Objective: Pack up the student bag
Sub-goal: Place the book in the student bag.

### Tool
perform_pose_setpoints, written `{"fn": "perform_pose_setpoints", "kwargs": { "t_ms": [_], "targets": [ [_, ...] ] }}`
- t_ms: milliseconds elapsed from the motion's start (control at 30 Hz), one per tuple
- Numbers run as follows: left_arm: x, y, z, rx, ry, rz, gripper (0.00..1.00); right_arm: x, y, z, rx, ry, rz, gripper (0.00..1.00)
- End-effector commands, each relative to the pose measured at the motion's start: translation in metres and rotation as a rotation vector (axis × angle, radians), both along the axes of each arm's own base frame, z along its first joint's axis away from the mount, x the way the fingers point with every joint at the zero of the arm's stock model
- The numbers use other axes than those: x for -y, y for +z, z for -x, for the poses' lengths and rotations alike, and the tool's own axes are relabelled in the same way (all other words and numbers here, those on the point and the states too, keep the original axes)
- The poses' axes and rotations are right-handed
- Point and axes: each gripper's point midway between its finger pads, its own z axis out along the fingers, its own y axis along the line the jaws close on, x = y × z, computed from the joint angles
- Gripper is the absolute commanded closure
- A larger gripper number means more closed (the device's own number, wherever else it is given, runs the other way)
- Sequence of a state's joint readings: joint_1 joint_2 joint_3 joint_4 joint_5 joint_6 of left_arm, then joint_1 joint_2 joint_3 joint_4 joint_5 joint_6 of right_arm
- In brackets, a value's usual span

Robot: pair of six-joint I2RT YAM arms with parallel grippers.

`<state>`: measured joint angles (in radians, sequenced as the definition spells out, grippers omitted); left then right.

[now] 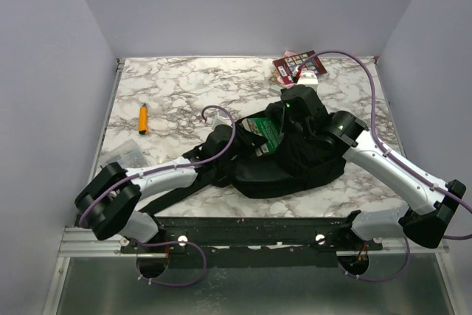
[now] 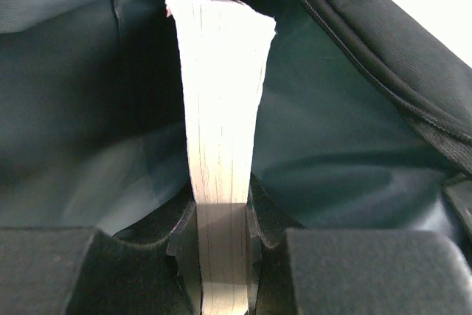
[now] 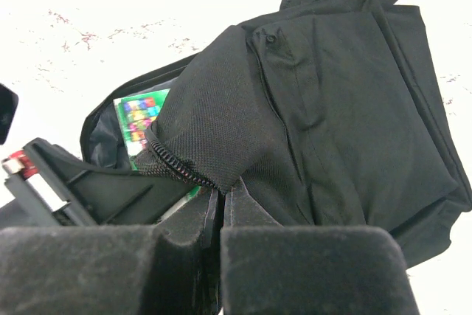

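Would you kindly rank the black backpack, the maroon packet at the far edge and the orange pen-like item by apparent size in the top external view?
1. black backpack, by far the largest.
2. maroon packet, though it lies farther from the camera.
3. orange pen-like item, smallest.

No legible text, print on book (image 3: 140,119) blurred

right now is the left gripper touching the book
Touching. The left wrist view shows the left gripper clamped on the page edge of the book, inside the student bag.
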<state>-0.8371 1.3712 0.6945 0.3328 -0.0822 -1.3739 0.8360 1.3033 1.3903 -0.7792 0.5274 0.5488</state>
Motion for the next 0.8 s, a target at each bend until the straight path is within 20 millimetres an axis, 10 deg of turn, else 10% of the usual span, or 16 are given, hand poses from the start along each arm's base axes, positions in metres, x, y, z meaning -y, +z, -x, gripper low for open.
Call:
{"fn": "perform_pose_setpoints", "kwargs": {
  "t_ms": [0,300,433,633,767],
  "targets": [
    [0.041,0.063,-0.022,0.157,0.019,0.206,1.0,-0.016,0.045,-0.01,0.103,0.014,-0.13,0.99],
    [0.127,0.025,-0.014,0.069,-0.067,0.203,1.0,-0.002,0.044,-0.012,0.114,-0.03,-0.098,0.99],
    [0.134,-0.002,-0.02,0.02,-0.051,0.177,1.0,0.007,0.038,-0.013,0.112,-0.057,-0.07,0.99],
    [0.127,-0.016,-0.014,-0.05,-0.113,0.103,0.43,0.029,0.02,-0.016,0.095,-0.112,-0.014,0.99],
    [0.111,-0.022,-0.008,-0.07,-0.158,0.019,0.29,0.035,0.017,-0.016,0.09,-0.121,-0.001,1.0]
  ]
}}
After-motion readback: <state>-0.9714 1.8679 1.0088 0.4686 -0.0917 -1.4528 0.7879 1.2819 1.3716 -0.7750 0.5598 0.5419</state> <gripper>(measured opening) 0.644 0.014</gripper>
